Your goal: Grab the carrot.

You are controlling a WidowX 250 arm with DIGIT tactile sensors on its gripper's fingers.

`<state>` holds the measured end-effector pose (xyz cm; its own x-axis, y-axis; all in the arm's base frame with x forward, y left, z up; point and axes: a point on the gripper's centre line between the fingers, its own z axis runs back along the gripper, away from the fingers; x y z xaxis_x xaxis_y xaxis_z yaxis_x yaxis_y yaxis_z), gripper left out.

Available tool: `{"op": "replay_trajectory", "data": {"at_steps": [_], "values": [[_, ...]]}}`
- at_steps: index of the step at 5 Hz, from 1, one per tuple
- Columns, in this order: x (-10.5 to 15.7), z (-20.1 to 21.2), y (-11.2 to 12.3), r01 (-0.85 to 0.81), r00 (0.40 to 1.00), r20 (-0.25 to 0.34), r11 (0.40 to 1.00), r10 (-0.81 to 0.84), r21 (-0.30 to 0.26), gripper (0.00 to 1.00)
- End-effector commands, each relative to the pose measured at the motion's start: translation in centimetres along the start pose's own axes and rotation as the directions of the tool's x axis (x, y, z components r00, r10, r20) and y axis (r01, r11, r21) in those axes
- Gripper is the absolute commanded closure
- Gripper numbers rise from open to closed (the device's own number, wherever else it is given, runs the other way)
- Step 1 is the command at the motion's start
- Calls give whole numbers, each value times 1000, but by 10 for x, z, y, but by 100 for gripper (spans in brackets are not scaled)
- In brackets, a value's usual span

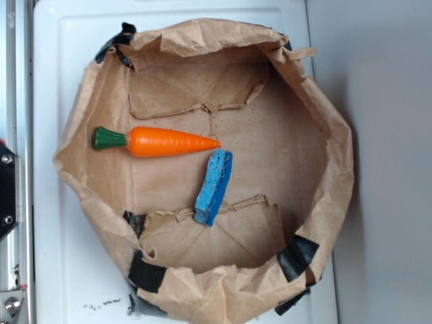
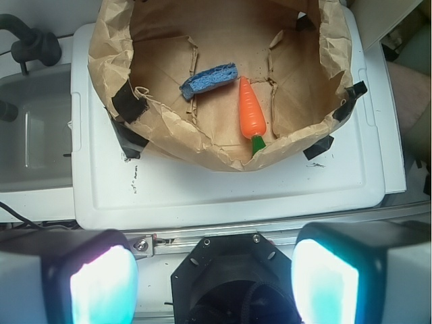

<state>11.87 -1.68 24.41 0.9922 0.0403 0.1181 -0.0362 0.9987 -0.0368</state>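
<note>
The orange carrot [image 1: 169, 142] lies flat inside the brown paper bag [image 1: 324, 101], green stem end to the left in the exterior view. In the wrist view the carrot [image 2: 250, 111] points away, its green stem nearest the bag's front rim. My gripper [image 2: 214, 280] hangs well back from the bag, above the robot's black base, open wide with nothing between its glowing pads [image 2: 104, 287]. The gripper does not show in the exterior view.
A blue sponge-like block [image 1: 214, 187] lies just below the carrot's tip; the same blue block [image 2: 209, 79] appears in the wrist view. The bag sits on a white lid [image 2: 202, 196], taped with black tape [image 1: 145, 273]. A metal rail [image 2: 283, 233] runs along the front.
</note>
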Motion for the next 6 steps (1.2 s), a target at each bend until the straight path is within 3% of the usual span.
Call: {"op": "replay_trajectory", "data": {"at_steps": [1, 2, 4, 5, 6], "values": [[0, 0, 0, 0, 1000, 0, 1000, 0, 0, 0], [39, -8, -9, 29, 1000, 3, 999, -29, -27, 0], [113, -42, -2, 130, 988, 83, 991, -127, -39, 0], [127, -73, 24, 218, 973, 88, 976, -215, -25, 0], [99, -99, 40, 281, 960, 12, 959, -281, 21, 0]]}}
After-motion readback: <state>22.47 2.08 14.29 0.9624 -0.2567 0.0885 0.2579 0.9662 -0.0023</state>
